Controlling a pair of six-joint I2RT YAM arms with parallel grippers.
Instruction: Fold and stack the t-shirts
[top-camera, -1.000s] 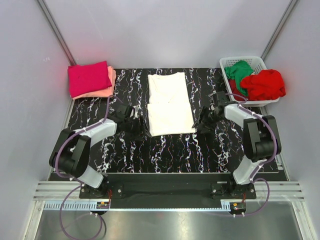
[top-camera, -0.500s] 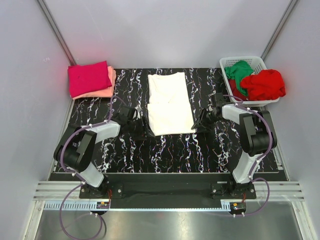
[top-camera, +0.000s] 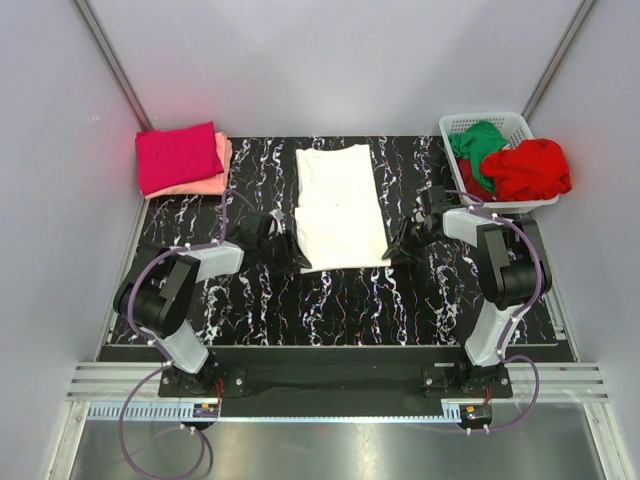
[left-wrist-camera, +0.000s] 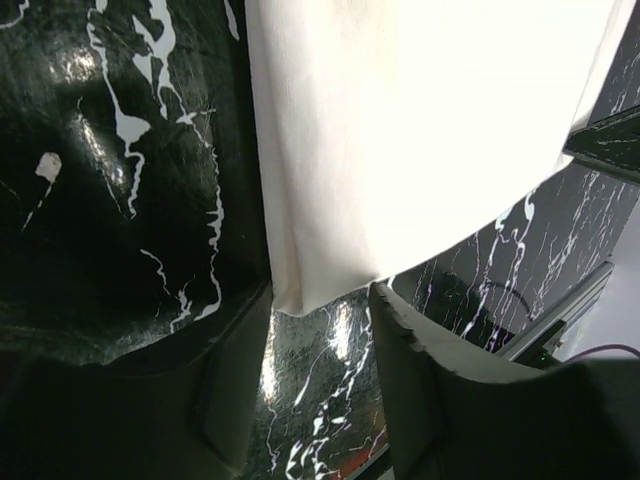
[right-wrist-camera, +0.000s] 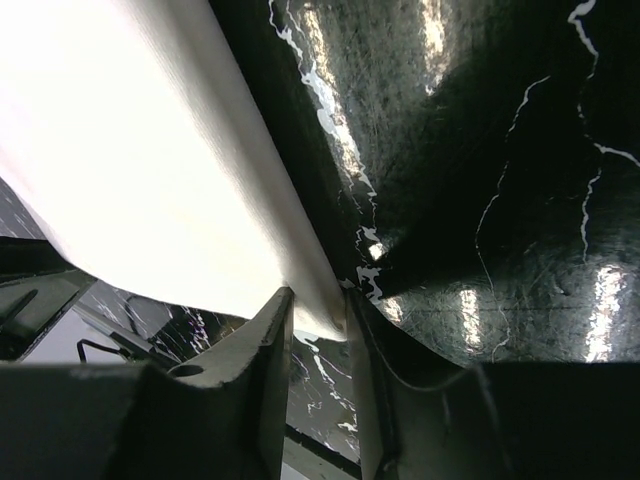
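A white t-shirt (top-camera: 340, 205) lies folded into a long strip in the middle of the black marbled table (top-camera: 330, 300). My left gripper (top-camera: 292, 253) is at its near left corner. In the left wrist view the left gripper (left-wrist-camera: 320, 305) stands open, and the corner of the white t-shirt (left-wrist-camera: 420, 130) just reaches in between the fingertips. My right gripper (top-camera: 394, 246) is at the near right corner. In the right wrist view the right gripper (right-wrist-camera: 318, 312) has narrowed onto the edge of the white t-shirt (right-wrist-camera: 130, 150), which fills the gap.
A folded magenta t-shirt (top-camera: 178, 155) lies on a salmon-pink one (top-camera: 216, 182) at the far left corner. A white slatted basket (top-camera: 455, 125) at the far right holds a green t-shirt (top-camera: 478, 140) and a red one (top-camera: 530, 168).
The left gripper has slid right and a little away, up to the shirt's near left corner. The right gripper's jaws have narrowed onto the near right corner. The shirt lies as before.
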